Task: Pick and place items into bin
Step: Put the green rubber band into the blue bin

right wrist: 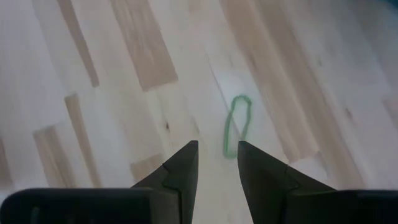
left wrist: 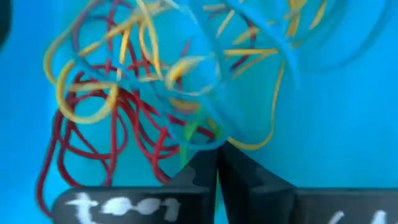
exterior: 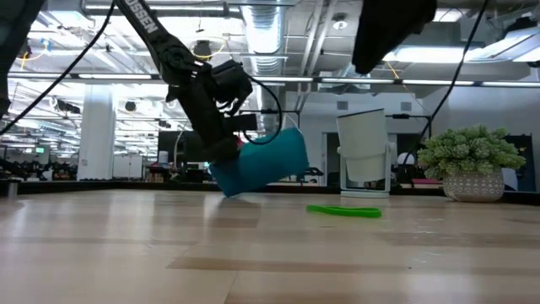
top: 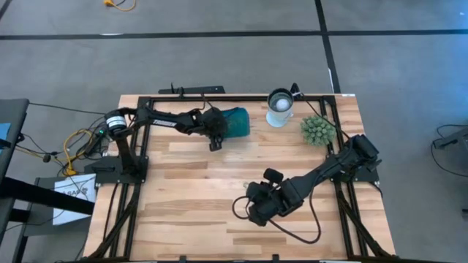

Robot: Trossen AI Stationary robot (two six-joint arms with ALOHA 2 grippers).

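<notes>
The teal bin (top: 238, 122) stands tipped at the table's far middle. In the low view one low corner (exterior: 228, 191) is on the wood and the other end is raised. Red and yellow rubber bands (left wrist: 112, 118) lie tangled inside it. My left gripper (left wrist: 216, 152) is shut at the bin's low end (exterior: 221, 160), facing into the bin. One green band (right wrist: 236, 124) lies flat on the table (exterior: 343, 211). My right gripper (right wrist: 217, 149) hangs open above the wood just short of it (top: 252, 208). My left gripper's shut fingertips (left wrist: 202, 163) have a green strand (left wrist: 186, 138) right at them, and pale bluish loops (left wrist: 205, 68) spread out from there over the bin's floor. The fingers slant down from the table's left. Which strand is pinched, and whether the fingers touch the bin, I cannot tell.
A round white-and-metal cup (top: 279, 107) and a spiky green plant ball (top: 318, 130) stand at the far right. Black frame rails (top: 219, 97) run along the table's edges. A black cable (top: 296, 232) loops above the wood beside the right arm. Bare wood lies at the near left.
</notes>
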